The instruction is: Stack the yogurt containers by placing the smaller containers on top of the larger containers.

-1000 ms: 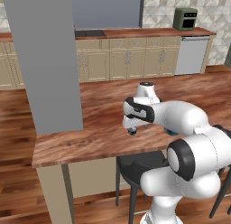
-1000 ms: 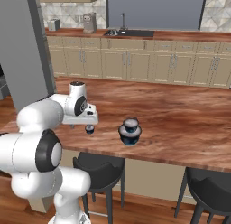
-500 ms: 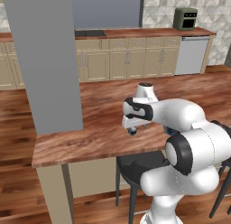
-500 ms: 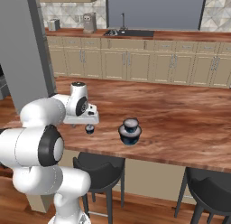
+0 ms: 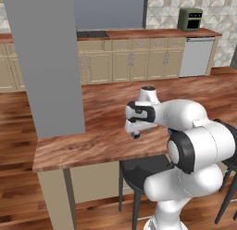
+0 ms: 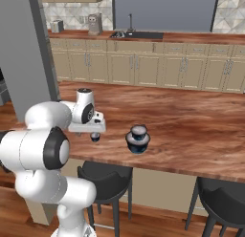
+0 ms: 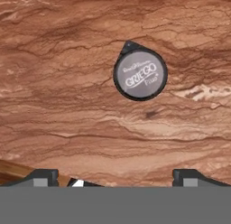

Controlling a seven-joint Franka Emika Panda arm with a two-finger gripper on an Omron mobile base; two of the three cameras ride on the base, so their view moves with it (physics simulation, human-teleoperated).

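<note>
1. Hovering over the wooden counter (image 6: 191,131), we judge ourselves at the approach for picking up a small cup; nothing is held yet.
2. Our arm reaches forward from the base and bends so the hand points straight down at the counter near its front edge, the gripper (image 6: 95,134) hanging just above the wood.
3. Well off to one side of our fingers in the right base view stand the stacked containers (image 6: 138,139): a wide dark blue cup with what looks like a narrower one already resting on it, though we cannot be certain of the seam.
4. Ahead of our fingertips in the hand view sits the small yogurt cup (image 7: 140,74), upright, pale lid facing us, lying beyond the gap between the tips and nearer one tip's side than the other.
5. Our fingers (image 7: 43,175) are spread as wide as they go, touching nothing.
6. Next, we judge, the hand must shift until the cup lies centred between the tips, then descend and close gently on its sides before carrying it to the stack.
</note>
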